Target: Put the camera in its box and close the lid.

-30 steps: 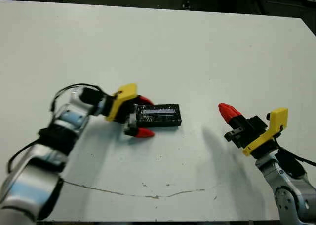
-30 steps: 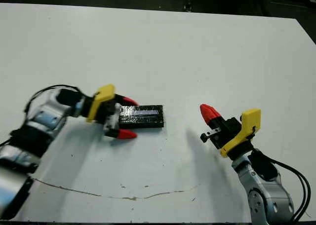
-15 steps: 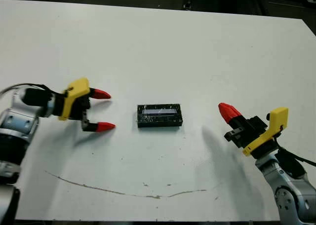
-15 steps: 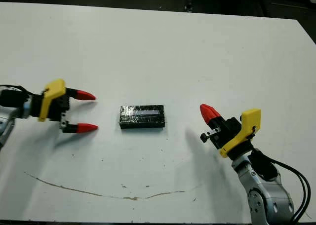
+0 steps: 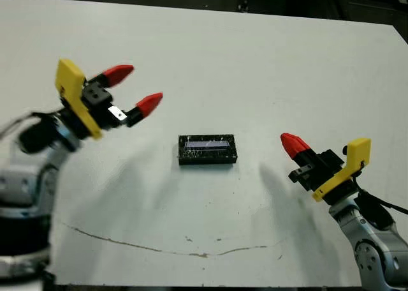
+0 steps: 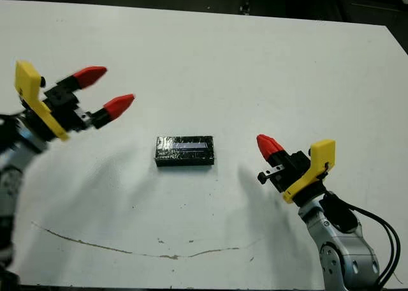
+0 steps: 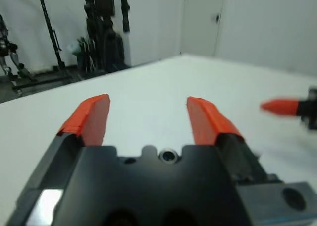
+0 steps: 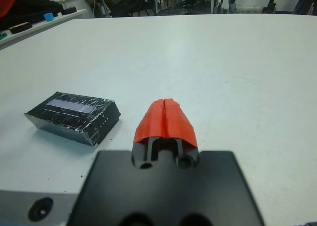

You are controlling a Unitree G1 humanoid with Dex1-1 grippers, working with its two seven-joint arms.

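- White counter (image 5: 268, 61) fills the head views, with a thin brownish scratch line (image 5: 159, 247) near its front edge.
- Beyond the far edge, the left wrist view shows pale walls, a door and dark stands (image 7: 104, 23).
- The box (image 5: 207, 150) sits near the middle of the counter with the lid (image 8: 74, 108) closed on top; the lid's surface is black, glossy and crinkly, with a pale bluish stripe along it.
- No separate camera can be seen; whether it lies inside the box cannot be told.
- The left pincer (image 5: 134, 89) is raised above the counter, up and to the left of the box and well apart from it; its two red fingertips (image 7: 91, 118) stand spread, with nothing between them.
- The right pincer (image 5: 290, 143) is to the right of the box, clear of it, pointing past it toward the far left; its red fingertips (image 8: 165, 119) are pressed together, holding nothing.
- The right wrist view shows the box lying flat, off to one side of the closed fingers.
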